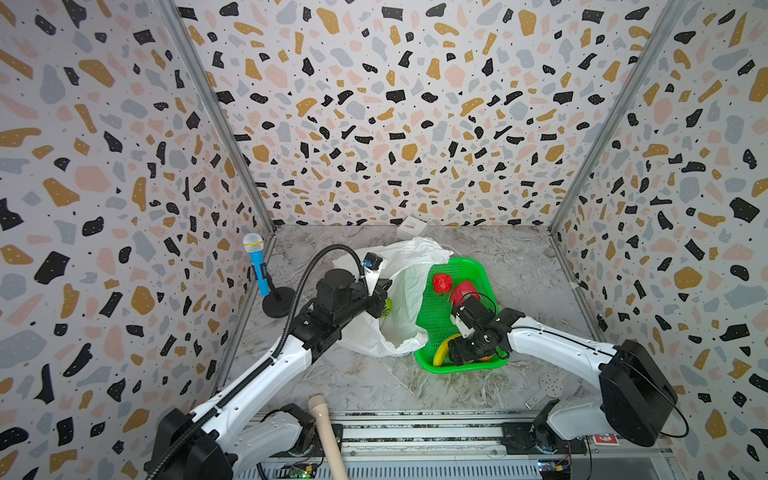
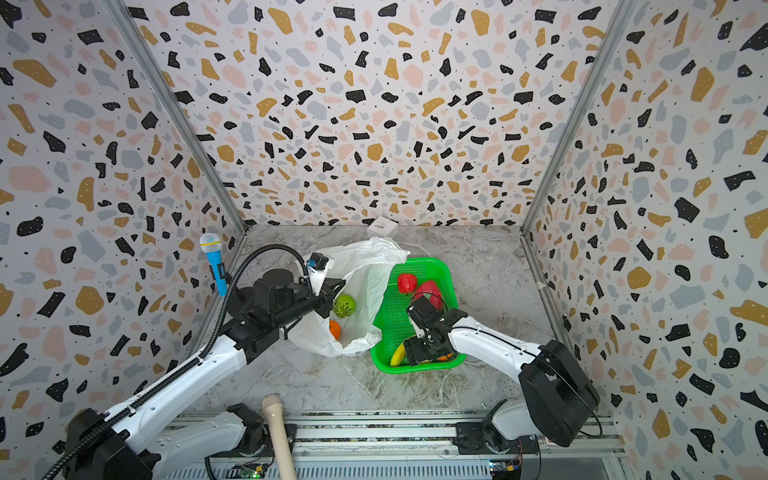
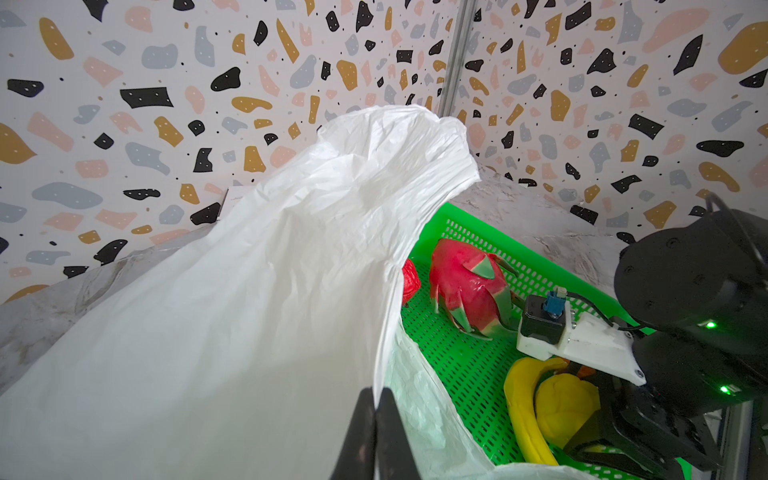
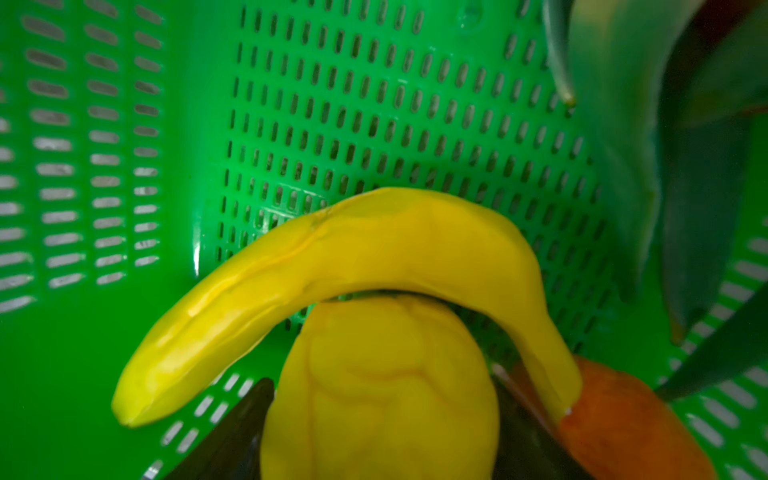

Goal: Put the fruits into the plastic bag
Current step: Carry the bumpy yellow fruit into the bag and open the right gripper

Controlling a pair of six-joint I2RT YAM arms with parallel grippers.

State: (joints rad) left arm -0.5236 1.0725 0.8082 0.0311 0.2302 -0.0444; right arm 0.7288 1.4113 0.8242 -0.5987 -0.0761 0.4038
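Observation:
The white plastic bag lies open beside the green basket. My left gripper is shut on the bag's rim and holds it up. In a top view, a green fruit and an orange one lie inside the bag. The basket holds a bumpy red ball, a red dragon fruit, a banana, a bumpy yellow lemon and an orange fruit. My right gripper reaches down into the basket's near end, with one finger against each side of the lemon.
A blue toy microphone on a black stand rises at the left wall. A small white box sits at the back wall. A wooden handle lies over the front rail. The bag leans over the basket's left side.

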